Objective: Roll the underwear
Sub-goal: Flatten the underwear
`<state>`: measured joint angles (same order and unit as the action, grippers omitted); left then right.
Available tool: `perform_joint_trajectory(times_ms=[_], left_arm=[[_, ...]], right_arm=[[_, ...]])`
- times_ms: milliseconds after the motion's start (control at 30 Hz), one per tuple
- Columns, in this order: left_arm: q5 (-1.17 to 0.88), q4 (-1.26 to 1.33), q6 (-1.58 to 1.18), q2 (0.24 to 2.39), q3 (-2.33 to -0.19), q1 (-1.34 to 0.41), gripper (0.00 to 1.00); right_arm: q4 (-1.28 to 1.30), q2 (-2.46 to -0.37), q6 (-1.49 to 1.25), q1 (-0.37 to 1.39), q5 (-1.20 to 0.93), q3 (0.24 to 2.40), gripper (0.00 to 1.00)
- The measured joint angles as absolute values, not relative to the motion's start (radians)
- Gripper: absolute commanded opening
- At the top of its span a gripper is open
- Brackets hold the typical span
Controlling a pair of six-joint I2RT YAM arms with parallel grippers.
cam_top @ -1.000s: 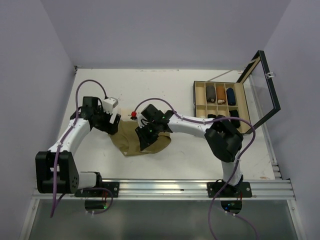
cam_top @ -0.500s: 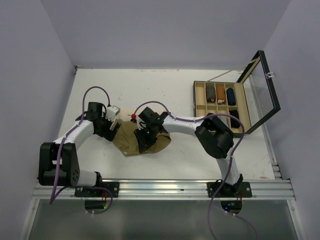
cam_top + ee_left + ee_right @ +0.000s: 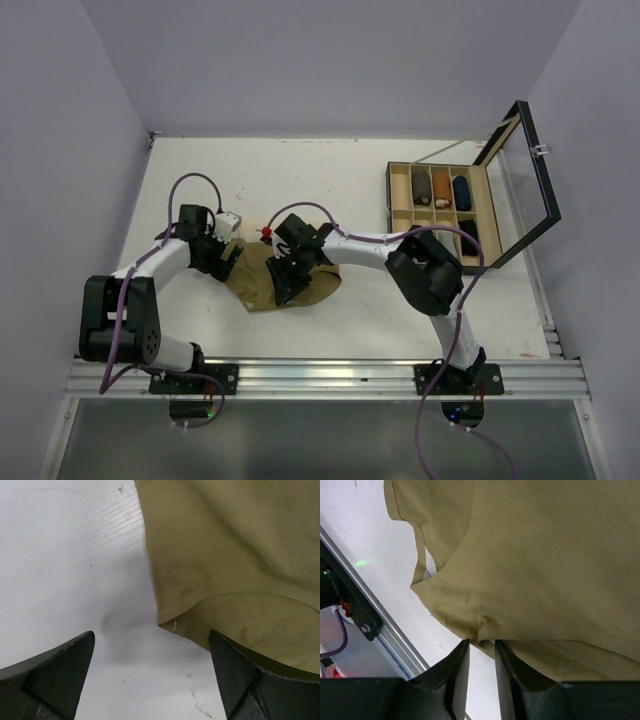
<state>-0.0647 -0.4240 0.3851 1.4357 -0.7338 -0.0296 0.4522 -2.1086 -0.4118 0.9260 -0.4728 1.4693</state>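
One olive-tan underwear (image 3: 258, 285) lies crumpled on the white table between both arms. My left gripper (image 3: 228, 262) is wide open at the cloth's left edge. In the left wrist view the underwear (image 3: 230, 555) has its hem corner between the spread fingers of that gripper (image 3: 151, 636), and the right finger rests against the cloth. My right gripper (image 3: 283, 290) sits low over the garment. Its jaws are narrowly parted in the right wrist view (image 3: 481, 644). A bunched fold of the underwear (image 3: 535, 570) sits at their tips, with bare table showing in the gap.
A compartment box (image 3: 443, 210) with a raised glass lid (image 3: 530, 180) stands at the right and holds several rolled items. A small red fitting sits on my right gripper. The metal rail (image 3: 330, 375) runs along the near edge.
The right jaws have parted a little at the fold. The left arm has drawn in and its gripper has shifted slightly nearer the cloth's edge. The right elbow has swung left.
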Motion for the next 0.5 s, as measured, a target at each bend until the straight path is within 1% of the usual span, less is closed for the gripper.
perform_joint_trajectory(times_ms=[33, 133, 167, 267, 500], left_arm=[[-0.063, -0.422, 0.385, 1.436, -0.731, -0.03, 1.0], [-0.06, -0.418, 0.385, 1.435, -0.723, -0.03, 1.0], [-0.059, -0.418, 0.385, 1.435, -0.723, -0.031, 1.0], [-0.052, -0.417, 0.385, 1.435, -0.723, -0.035, 1.0], [-0.036, -0.416, 0.385, 1.437, -0.723, -0.036, 1.0]], right_arm=[[0.452, -2.109, -0.416, 0.925, -0.473, 1.471, 0.27], [0.452, -2.11, -0.428, 0.922, -0.472, 1.475, 0.11], [0.452, -2.114, -0.43, 0.92, -0.473, 1.477, 0.11], [0.448, -2.133, -0.434, 0.917, -0.473, 1.487, 0.0], [0.445, -2.14, -0.429, 0.892, -0.495, 1.475, 0.0]])
